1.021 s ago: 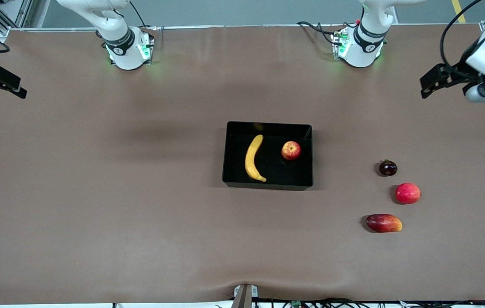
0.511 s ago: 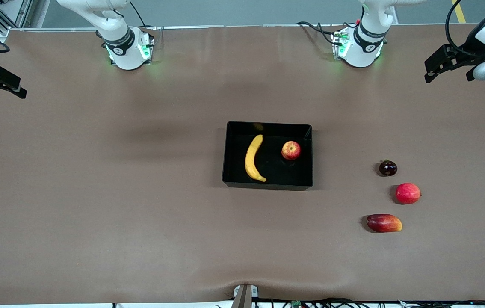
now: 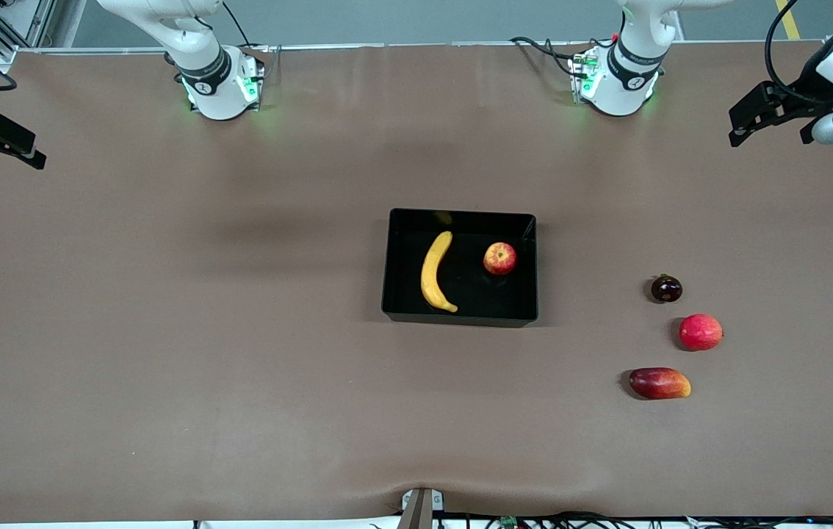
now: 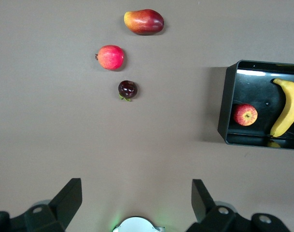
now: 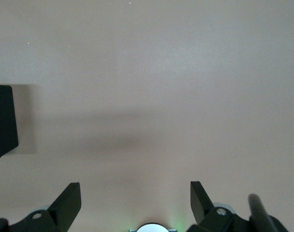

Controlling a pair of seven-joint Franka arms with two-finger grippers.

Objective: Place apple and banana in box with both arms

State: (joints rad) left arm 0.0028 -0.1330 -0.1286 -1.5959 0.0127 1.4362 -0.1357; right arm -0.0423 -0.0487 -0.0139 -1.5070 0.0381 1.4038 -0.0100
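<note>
The black box (image 3: pixel 460 317) sits mid-table. The yellow banana (image 3: pixel 435 271) lies in it toward the right arm's end, and the mottled red-yellow apple (image 3: pixel 499 258) lies in it toward the left arm's end. In the left wrist view the box (image 4: pixel 223 116) holds the apple (image 4: pixel 245 114) and banana (image 4: pixel 286 107). My left gripper (image 3: pixel 743 128) is open and empty, raised over the table's corner at the left arm's end; it also shows in its wrist view (image 4: pixel 136 198). My right gripper (image 3: pixel 12 147) is open and empty, raised over the table edge at the right arm's end; it also shows in its wrist view (image 5: pixel 135 199).
Three other fruits lie toward the left arm's end, beside the box: a small dark round fruit (image 3: pixel 666 289), a plain red round fruit (image 3: pixel 700 332) and an elongated red-and-yellow fruit (image 3: pixel 660 383). The box corner (image 5: pixel 2 121) shows in the right wrist view.
My left gripper has risen and drawn back toward its base end, then settled. The right arm and all fruits have not moved.
</note>
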